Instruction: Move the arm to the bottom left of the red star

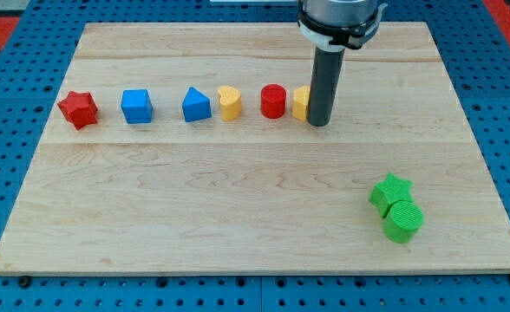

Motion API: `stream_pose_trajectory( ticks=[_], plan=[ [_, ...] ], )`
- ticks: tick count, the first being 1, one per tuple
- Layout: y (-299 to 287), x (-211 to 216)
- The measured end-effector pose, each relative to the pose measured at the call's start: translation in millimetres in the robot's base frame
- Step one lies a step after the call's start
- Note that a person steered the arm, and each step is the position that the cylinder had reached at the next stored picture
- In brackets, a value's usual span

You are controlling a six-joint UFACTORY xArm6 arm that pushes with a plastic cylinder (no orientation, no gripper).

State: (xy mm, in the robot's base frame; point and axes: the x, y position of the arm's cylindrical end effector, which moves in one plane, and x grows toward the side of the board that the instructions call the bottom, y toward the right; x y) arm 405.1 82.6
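The red star (78, 108) lies on the wooden board (238, 199) at the view's left, first in a row of blocks. My tip (318, 123) rests on the board at the right end of that row, far to the right of the red star. It stands right in front of a yellow block (300, 102) and hides part of it.
Along the row from the star: a blue cube (136, 106), a blue triangular block (196, 105), a yellow heart-like block (229, 102), a red cylinder (273, 100). A green star (390, 191) and a green cylinder (403, 221) touch at the lower right.
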Motion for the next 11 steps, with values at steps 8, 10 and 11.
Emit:
stream_pose_trajectory(
  ticks=[8,10,11],
  plan=[
    [-358.1,22.0],
    [-357.1,5.4],
    [-356.6,5.1]
  ],
)
